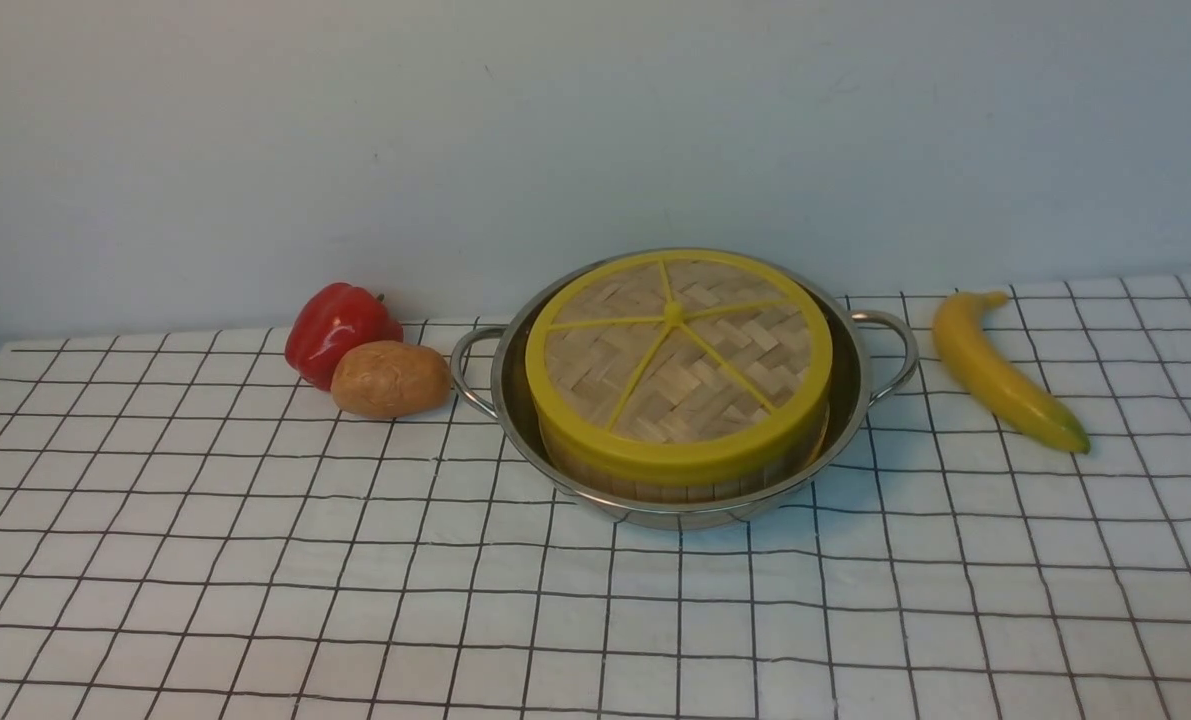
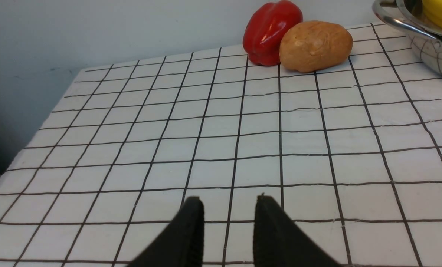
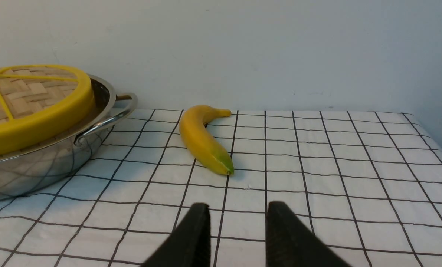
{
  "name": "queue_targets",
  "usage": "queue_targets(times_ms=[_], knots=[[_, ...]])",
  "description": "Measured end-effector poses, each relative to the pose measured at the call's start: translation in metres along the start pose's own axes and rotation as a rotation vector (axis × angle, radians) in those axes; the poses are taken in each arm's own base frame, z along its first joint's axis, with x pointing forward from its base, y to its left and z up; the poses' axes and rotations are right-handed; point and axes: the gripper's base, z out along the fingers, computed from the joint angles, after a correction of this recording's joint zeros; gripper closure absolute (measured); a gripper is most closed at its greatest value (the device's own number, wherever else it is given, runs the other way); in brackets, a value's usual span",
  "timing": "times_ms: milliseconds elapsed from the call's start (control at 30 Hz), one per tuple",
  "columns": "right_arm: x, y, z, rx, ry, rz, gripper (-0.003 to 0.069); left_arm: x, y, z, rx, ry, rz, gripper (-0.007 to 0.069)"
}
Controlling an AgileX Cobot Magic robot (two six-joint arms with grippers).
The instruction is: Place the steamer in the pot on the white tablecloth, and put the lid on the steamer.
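The shiny steel pot [image 1: 855,385] stands on the white tablecloth [image 1: 595,620] near the back middle. The bamboo steamer [image 1: 655,488] sits inside it; only its wooden side wall shows under the lid. The lid [image 1: 677,360], woven with a yellow rim and spokes, lies on the steamer, slightly tilted. Pot [image 3: 39,167] and lid [image 3: 31,100] also show in the right wrist view, and the pot's edge [image 2: 428,48] in the left wrist view. My left gripper [image 2: 228,202] is open and empty over bare cloth. My right gripper [image 3: 237,207] is open and empty. Neither gripper shows in the front view.
A red bell pepper [image 1: 338,328] and a brown potato [image 1: 390,379] lie left of the pot. A yellow banana [image 1: 1005,370] lies right of it. A pale wall runs behind the table. The cloth's left edge [image 2: 5,163] and right edge [image 3: 439,144] show in the wrist views.
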Motion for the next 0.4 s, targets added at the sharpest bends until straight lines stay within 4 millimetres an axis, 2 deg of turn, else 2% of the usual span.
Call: queue_targets(times_ms=[400], knots=[[0.0,0.0,0.0,0.0,0.0,0.0,0.0419,0.0,0.0,0.0,0.0,0.0,0.0,0.0412]])
